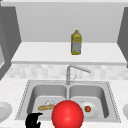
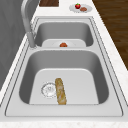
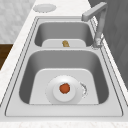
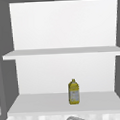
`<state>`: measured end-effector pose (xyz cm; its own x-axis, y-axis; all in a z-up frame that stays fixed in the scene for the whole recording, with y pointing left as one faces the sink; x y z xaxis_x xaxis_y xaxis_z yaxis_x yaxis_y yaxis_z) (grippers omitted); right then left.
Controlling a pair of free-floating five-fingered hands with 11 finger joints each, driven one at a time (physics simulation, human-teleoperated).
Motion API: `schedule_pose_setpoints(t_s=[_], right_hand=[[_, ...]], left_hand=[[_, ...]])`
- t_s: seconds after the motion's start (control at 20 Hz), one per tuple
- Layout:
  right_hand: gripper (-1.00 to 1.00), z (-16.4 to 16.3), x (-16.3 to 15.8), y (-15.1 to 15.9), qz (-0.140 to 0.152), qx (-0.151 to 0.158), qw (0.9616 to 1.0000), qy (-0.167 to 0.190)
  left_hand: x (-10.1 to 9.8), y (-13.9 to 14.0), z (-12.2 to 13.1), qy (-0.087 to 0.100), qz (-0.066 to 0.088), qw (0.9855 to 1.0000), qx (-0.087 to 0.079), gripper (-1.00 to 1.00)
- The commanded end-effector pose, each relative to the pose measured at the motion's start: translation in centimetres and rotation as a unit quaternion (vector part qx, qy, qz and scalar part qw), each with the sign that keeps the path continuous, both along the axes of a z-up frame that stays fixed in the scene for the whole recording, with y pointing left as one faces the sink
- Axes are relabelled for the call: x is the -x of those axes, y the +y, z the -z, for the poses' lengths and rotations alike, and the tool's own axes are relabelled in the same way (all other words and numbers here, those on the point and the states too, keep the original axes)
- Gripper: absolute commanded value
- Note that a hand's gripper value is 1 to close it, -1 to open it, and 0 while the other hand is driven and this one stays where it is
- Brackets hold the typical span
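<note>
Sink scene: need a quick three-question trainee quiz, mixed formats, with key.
1. True or false: the baguette lies in the same basin as the plate carrying the small red-orange fruit.
2. Multiple choice: the yellow bottle stands on A) the lower shelf B) the upper shelf C) the counter.
3. Fill in: in the front view, the left hand shows at the bottom edge, just left of the big red ____.

Key: 1 false, the baguette is in the left basin and the plate in the right; 2 A; 3 ball.
</note>
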<state>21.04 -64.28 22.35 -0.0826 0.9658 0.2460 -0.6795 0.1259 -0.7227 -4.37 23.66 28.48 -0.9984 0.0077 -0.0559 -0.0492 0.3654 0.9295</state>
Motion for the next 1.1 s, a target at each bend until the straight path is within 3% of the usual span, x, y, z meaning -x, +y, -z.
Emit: schedule_pose_setpoints(t_s=[0.0, 0.2, 0.45, 0.75, 1.05], right_hand=[[-1.0, 0.2, -1.6, -1.4, -0.026, 0.009, 0.9996, 0.007], [-1.0, 0.4, -3.0, -3.2, -0.024, -0.001, 0.9997, 0.006], [-1.0, 2.1, -3.3, -3.3, -0.012, 0.003, 0.9999, 0.0], [-1.0, 5.0, -5.7, -3.7, -0.017, 0.042, 0.999, 0.006], [-1.0, 6.2, -8.8, -5.4, -0.029, 0.019, 0.9992, 0.017]], left_hand=[[0.0, 0.0, 0.0, 0.0, 0.0, 1.0, 0.0, 0.0], [0.0, 0.0, 0.0, 0.0, 0.0, 1.0, 0.0, 0.0], [0.0, 0.0, 0.0, 0.0, 0.0, 1.0, 0.0, 0.0], [0.0, 0.0, 0.0, 0.0, 0.0, 1.0, 0.0, 0.0], [0.0, 0.0, 0.0, 0.0, 0.0, 1.0, 0.0, 0.0]])
